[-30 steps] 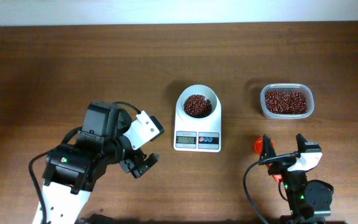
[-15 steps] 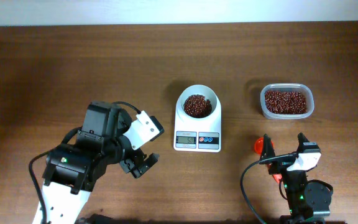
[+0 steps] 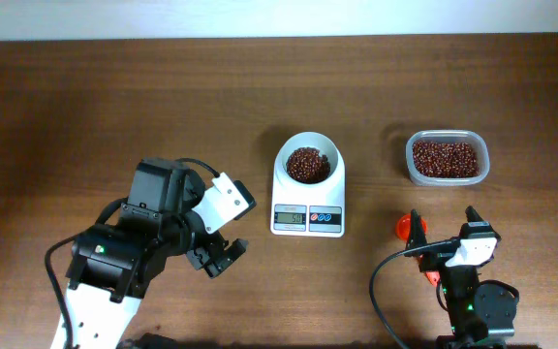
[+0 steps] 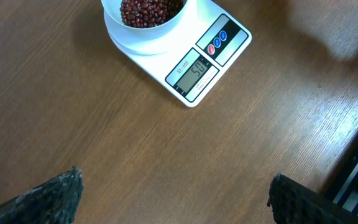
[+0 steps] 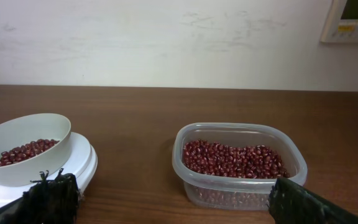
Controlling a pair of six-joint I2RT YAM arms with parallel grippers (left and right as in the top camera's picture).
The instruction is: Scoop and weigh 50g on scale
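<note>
**Wooden table (image 3: 114, 97): both sets of jaws spread, nothing gripped**

Dark wood grain is seen across the whole surface, and a pale wall (image 5: 135, 37) is visible behind it. The scale (image 3: 308, 197) is set near the middle of the table, with its display and three buttons turned towards the arms. A small heap of red-brown beans (image 3: 307, 164) is held in its round white bowl, and digits are shown on the display. A clear tub (image 3: 447, 158), well apart to the right of the scale, is filled with more of the same beans. The left gripper (image 3: 219, 254) is held above bare wood, left of the scale, its fingers spread wide and empty. The right gripper (image 3: 444, 228) is likewise held wide apart, near the tub, with nothing between its fingers.
</note>
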